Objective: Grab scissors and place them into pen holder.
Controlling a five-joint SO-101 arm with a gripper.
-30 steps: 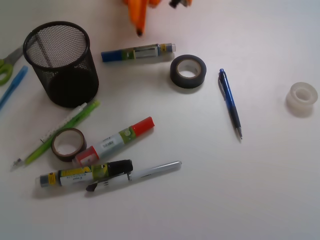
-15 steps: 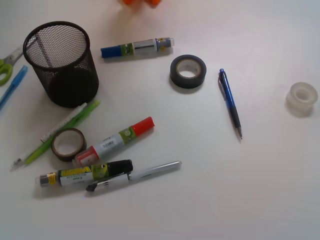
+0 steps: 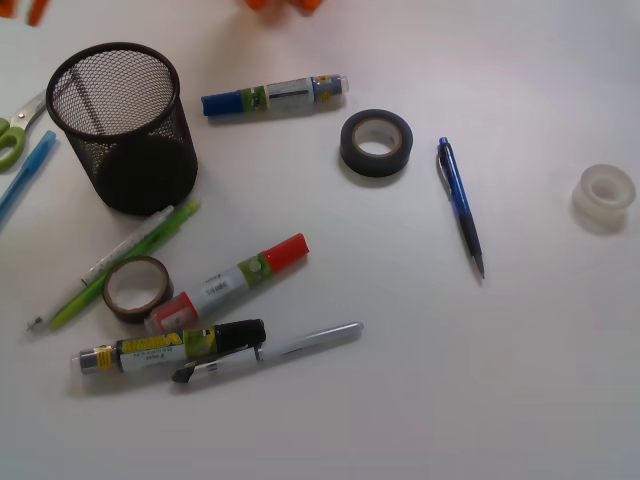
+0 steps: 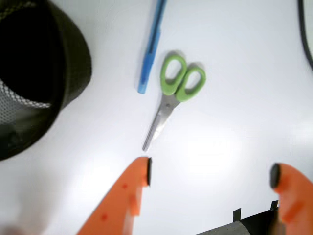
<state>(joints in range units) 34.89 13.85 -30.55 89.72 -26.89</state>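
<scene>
While hand (image 4: 210, 176) hovers wide, empty | scissors (image 4: 172, 100) lie flat just ahead, blade tips toward its near finger, handles away | pen holder (image 4: 34, 73) off to one side

lime-green-handled scissors (image 4: 172, 98), black mesh pen holder (image 3: 125, 130), orange claw (image 4: 210, 178).

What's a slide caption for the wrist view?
Open claw above the table, closed green-handled scissors beside a blue pen, mesh pen holder at left.

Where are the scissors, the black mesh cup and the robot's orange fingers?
scissors (image 4: 168, 100): wrist view, at the pivot just below the green handles.
pen holder (image 3: 150, 150): front view, mesh side wall.
fingers (image 4: 129, 191): wrist view, on the left-hand orange finger.
</scene>
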